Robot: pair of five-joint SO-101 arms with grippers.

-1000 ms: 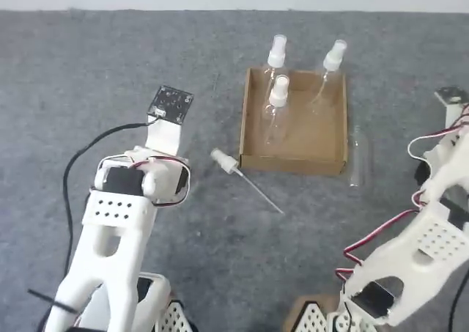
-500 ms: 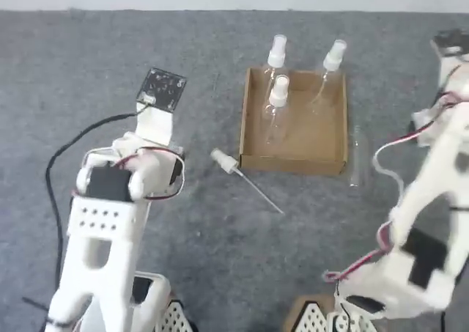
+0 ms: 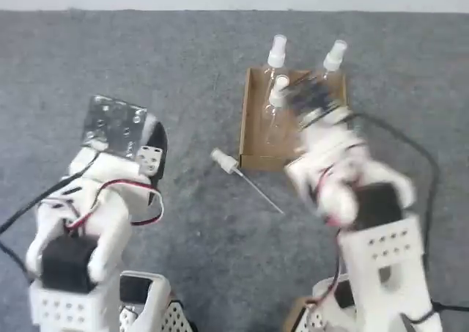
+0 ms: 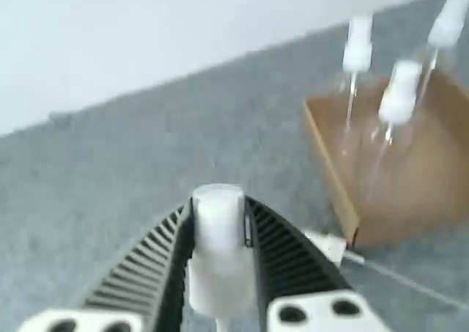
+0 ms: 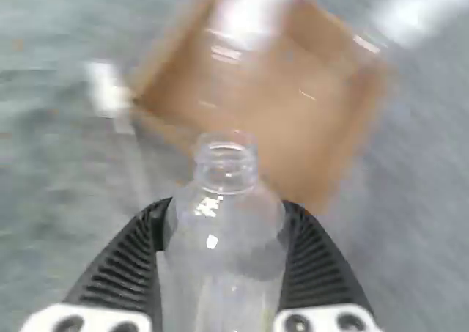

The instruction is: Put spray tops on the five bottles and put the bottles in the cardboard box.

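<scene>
Right, from the high view: grey carpet [image 3: 183, 61] across the whole table, and the cardboard box [image 3: 246, 123] lies right of centre toward the far side. Three capped bottles stand upright inside it, one [image 3: 277, 51] at the far left, one [image 3: 335, 55] at the far right, one [image 3: 278, 90] nearer the middle. A loose spray top [image 3: 223, 160] lies on the carpet just off the box's near left corner, its thin tube trailing toward the near side. The left arm [image 3: 95, 200] stands at the near left, well apart from the box; the right arm [image 3: 344, 178] hangs over the box's near right part and hides it. Over to the left wrist view: the left gripper [image 4: 218, 215] is clamped on a white spray top [image 4: 218, 233], jaws pressed against both its sides. Beyond it sits the box [image 4: 333, 163], with the loose spray top [image 4: 327, 244] just beside its nearest corner. Now the right wrist view: the right gripper [image 5: 225, 218] is closed around a clear bottle [image 5: 223, 174], neck open with nothing fitted on it, pointing toward the box [image 5: 322, 119] beyond. It is blurry here, but the loose spray top [image 5: 106, 90] shows as a white smear beside the box.
</scene>
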